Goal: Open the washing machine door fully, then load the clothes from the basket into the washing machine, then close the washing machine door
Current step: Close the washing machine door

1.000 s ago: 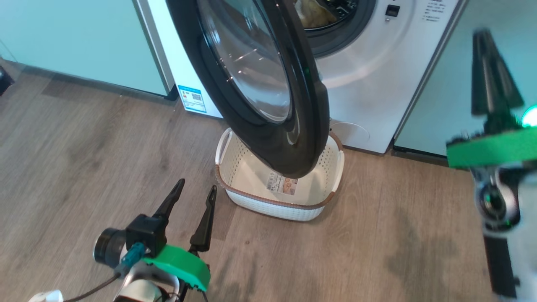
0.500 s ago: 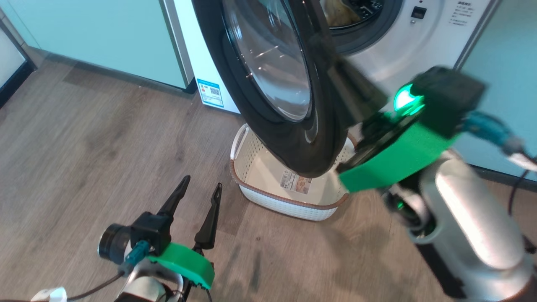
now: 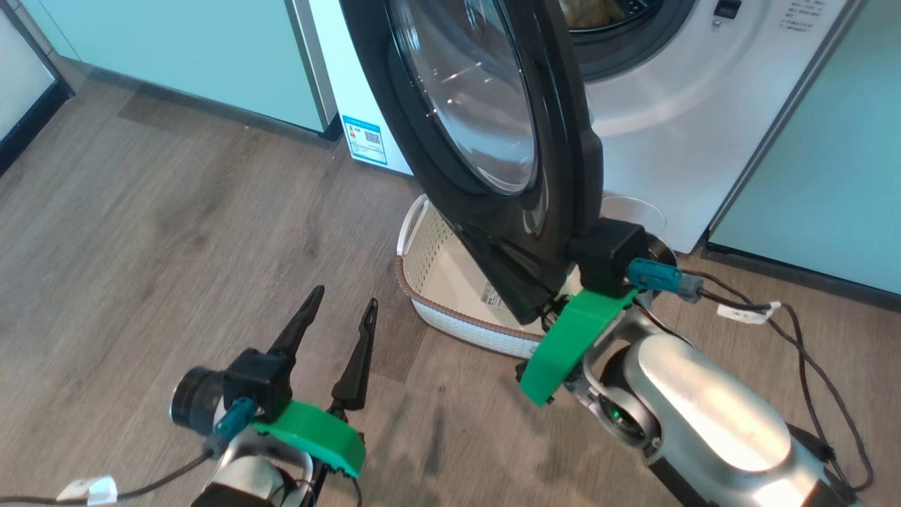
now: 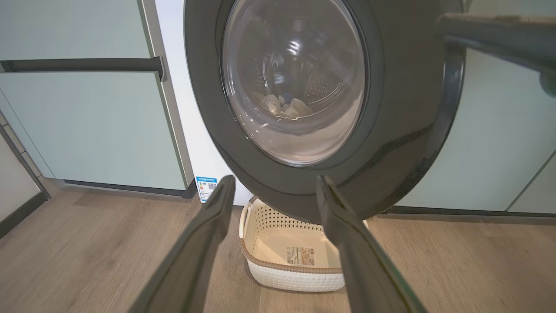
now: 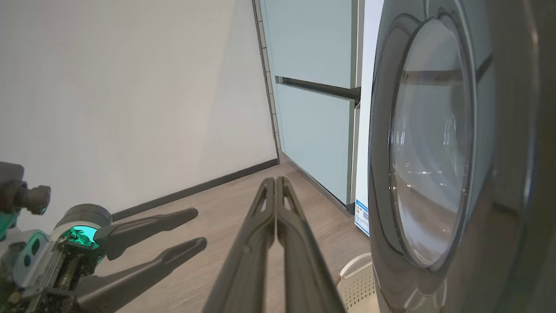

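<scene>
The washing machine (image 3: pixel 669 141) stands with its door (image 3: pixel 422 162) swung partly out, black rim and clear glass facing me. Pale yellow clothes (image 3: pixel 591 10) lie in the drum and show through the glass (image 4: pixel 282 106). Under the door sits the basket (image 3: pixel 436 310), bare inside apart from its label (image 4: pixel 299 256). My right gripper (image 3: pixel 486 257) is shut with nothing in it, its fingers (image 5: pixel 276 195) lying along the door's lower outer rim. My left gripper (image 3: pixel 345 297) hangs open over the floor, left of the basket, holding nothing.
Mint-green cabinet panels flank the machine, at the left (image 3: pixel 176 56) and the right (image 3: pixel 845 176). A blue sticker (image 3: pixel 364 139) marks the machine's lower left corner. Cables (image 3: pixel 774 310) trail from my right wrist over the wood floor. A white wall (image 5: pixel 130 87) lies further left.
The head camera has shifted. My right arm has swung down from upright at the right edge and come in against the door's lower rim. The left gripper has stayed open in place.
</scene>
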Tool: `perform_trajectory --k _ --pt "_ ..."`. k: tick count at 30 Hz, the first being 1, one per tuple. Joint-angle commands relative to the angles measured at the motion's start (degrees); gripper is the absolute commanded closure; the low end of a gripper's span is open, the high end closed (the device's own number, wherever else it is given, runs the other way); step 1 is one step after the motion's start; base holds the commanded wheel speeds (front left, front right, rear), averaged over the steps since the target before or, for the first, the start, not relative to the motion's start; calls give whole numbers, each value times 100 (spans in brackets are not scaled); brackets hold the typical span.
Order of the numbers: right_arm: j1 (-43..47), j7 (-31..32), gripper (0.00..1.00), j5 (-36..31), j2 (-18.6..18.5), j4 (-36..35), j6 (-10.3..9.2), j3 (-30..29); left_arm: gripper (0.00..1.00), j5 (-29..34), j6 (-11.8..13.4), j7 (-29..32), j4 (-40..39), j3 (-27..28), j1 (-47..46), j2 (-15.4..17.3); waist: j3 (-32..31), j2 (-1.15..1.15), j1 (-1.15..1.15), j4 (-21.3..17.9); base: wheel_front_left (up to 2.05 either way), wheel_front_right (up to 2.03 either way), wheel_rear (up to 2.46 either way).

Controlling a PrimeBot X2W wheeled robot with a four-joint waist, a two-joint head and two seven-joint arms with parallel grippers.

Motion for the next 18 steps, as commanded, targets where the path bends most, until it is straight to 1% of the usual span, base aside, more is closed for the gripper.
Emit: perform_trajectory --k 1,8,18 --pt "-110 -128 100 84 67 -7 -16 13 0 -4 9 -74 -129 180 -320 37 15 0 0 5 0 0 0" --pt "-316 -386 100 303 67 832 -16 -84 0 -8 13 -111 -89 188 -343 33 11 0 0 21 0 0 0" --pt "-578 -648 100 414 67 1495 -16 -273 0 -24 4 -138 -96 176 -323 30 -15 0 0 19 0 0 0"
